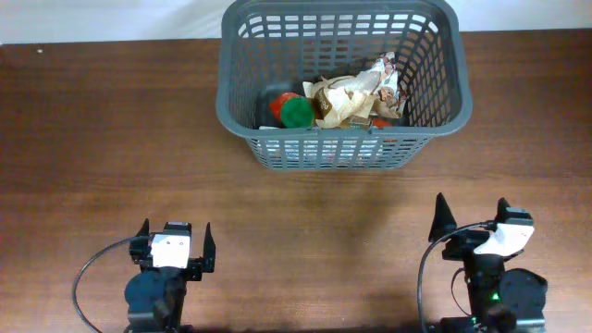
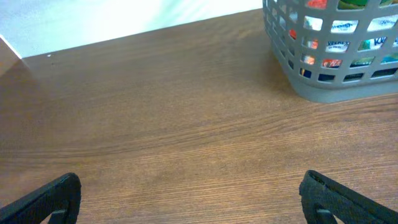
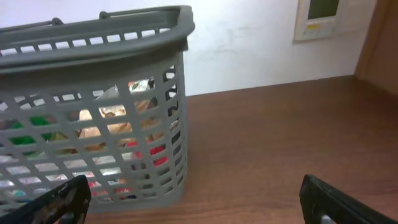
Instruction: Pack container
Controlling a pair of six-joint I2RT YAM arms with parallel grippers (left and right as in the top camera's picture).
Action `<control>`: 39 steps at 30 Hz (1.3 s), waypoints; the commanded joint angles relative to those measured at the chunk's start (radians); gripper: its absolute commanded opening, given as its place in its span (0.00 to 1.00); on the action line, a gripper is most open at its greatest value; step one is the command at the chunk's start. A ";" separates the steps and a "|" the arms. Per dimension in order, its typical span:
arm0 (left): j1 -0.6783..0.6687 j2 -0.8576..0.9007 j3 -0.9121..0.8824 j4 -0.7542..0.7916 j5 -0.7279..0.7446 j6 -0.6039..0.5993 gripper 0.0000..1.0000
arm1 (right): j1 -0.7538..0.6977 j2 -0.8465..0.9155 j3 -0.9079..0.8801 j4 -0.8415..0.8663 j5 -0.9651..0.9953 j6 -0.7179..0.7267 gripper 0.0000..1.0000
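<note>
Risk lies with the dark grey basket (image 1: 242, 69) at twelve o'clock on the table (image 1: 111, 139). A crumpled beige packet (image 1: 356, 97) rides high beside a green round item (image 1: 297, 112), so in my judgement a reach inside could snag the lattice wall and drag the basket. At seven o'clock the left gripper (image 1: 176, 231), and at five o'clock the right gripper (image 1: 472, 217), have fingers spread wide, holding nothing and touching nothing, well apart from the basket.
</note>
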 commanded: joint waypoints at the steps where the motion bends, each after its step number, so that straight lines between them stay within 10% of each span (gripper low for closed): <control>1: 0.006 -0.008 -0.011 0.003 0.015 0.017 0.99 | -0.007 -0.048 -0.056 0.024 -0.013 -0.010 0.99; 39: 0.006 -0.008 -0.011 0.003 0.015 0.017 0.99 | -0.006 -0.077 -0.253 0.164 -0.125 -0.135 0.99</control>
